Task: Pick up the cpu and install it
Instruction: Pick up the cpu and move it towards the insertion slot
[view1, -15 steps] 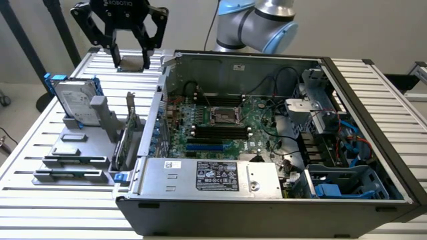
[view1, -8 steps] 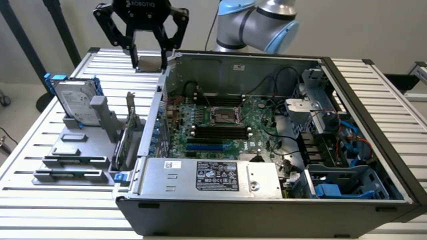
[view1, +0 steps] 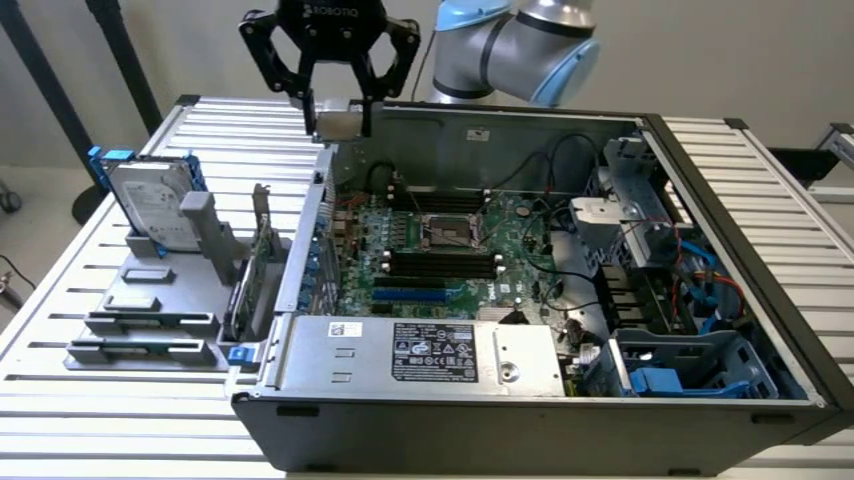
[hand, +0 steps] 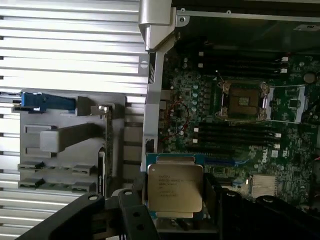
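The cpu (hand: 175, 190), a small flat square chip with a silver metal top and printed text, sits between the black fingers (hand: 214, 197) of my gripper (hand: 175, 194). In the exterior view my gripper (view1: 342, 120) hangs above the far corner of the open computer case (view1: 727, 400), on that view's left, shut on the cpu (view1: 342, 124). The empty processor socket (view1: 451, 232) lies open in the middle of the green motherboard (view1: 521, 225), below the gripper and toward the exterior view's right. In the wrist view the socket (hand: 243, 100) has its metal frame open.
A grey parts holder (view1: 154, 320) stands on the slatted table (view1: 80, 240) at the exterior view's left, carrying a silver hard drive with blue rails (view1: 151, 205). Inside the case are black memory slots (view1: 441, 265), a power supply (view1: 427, 350), cables and drive bays (view1: 641, 230).
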